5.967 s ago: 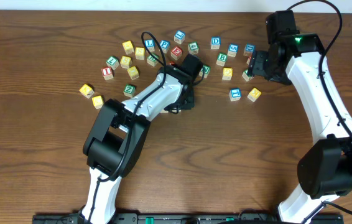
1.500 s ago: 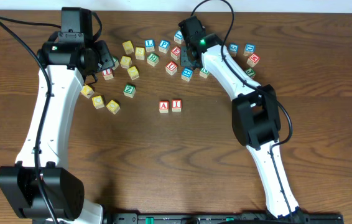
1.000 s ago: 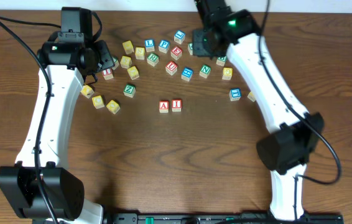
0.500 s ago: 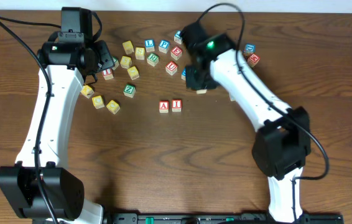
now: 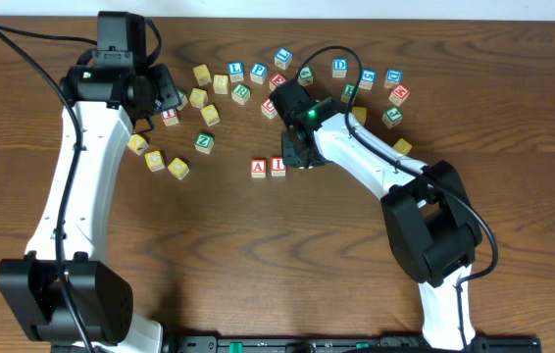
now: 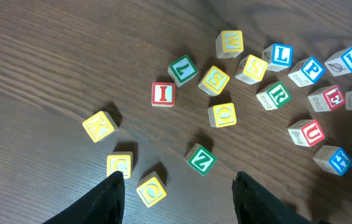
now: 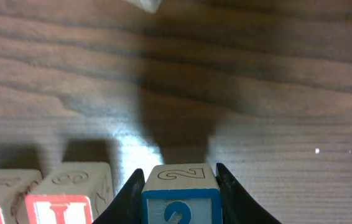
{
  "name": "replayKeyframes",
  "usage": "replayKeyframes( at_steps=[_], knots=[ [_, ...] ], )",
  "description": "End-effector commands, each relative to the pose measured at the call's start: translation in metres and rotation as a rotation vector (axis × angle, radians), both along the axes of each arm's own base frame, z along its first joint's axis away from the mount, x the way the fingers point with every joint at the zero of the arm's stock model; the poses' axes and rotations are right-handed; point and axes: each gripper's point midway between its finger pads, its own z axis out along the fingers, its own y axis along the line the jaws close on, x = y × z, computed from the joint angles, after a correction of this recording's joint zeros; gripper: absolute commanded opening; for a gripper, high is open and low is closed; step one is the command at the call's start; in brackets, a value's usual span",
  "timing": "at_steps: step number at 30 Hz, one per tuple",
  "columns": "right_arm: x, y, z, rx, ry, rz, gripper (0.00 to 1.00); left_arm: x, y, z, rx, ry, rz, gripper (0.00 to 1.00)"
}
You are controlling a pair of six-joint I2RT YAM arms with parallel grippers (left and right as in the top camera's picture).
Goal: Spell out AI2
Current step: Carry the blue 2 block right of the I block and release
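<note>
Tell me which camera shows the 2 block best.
Right wrist: the blue 2 block sits close up, held in the right gripper, with its numeral readable. In the overhead view, that gripper hides it. The left wrist view does not include it.

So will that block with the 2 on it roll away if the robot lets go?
Probably not. The 2 block is a cube with flat faces, so it should sit still rather than roll. It looks like painted wood, so likely stiff and light; the right gripper pinches its flat sides without squashing it. Smooth paint might slip a little.
</note>
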Motion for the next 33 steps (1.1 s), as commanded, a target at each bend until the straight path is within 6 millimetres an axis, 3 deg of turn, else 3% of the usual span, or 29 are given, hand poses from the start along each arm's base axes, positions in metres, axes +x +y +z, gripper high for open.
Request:
replayKeyframes(
  at_steps=[1, 9, 20, 26, 33],
  knots=[
    [0.003, 0.0, -0.004, -0.023, -0.031, -0.045, 0.18, 0.005, 0.0, -0.004, 0.005, 0.007, -0.001, 0.55],
    [-0.006, 0.012, -0.007, -0.045, -0.05, -0.008, 0.19, 0.005, 0.0, -0.003, 0.005, 0.003, -0.001, 0.55],
    [-0.014, 0.009, -0.016, -0.07, -0.039, -0.021, 0.24, 0.005, 0.0, -0.003, 0.005, 0.004, -0.001, 0.55],
    [-0.013, 0.01, -0.016, -0.065, -0.044, -0.02, 0.34, 0.005, 0.0, -0.003, 0.005, 0.004, -0.001, 0.55],
    [-0.015, 0.01, -0.016, -0.064, -0.038, -0.019, 0.39, 0.005, 0.0, -0.003, 0.006, 0.004, -0.001, 0.55]
  ],
)
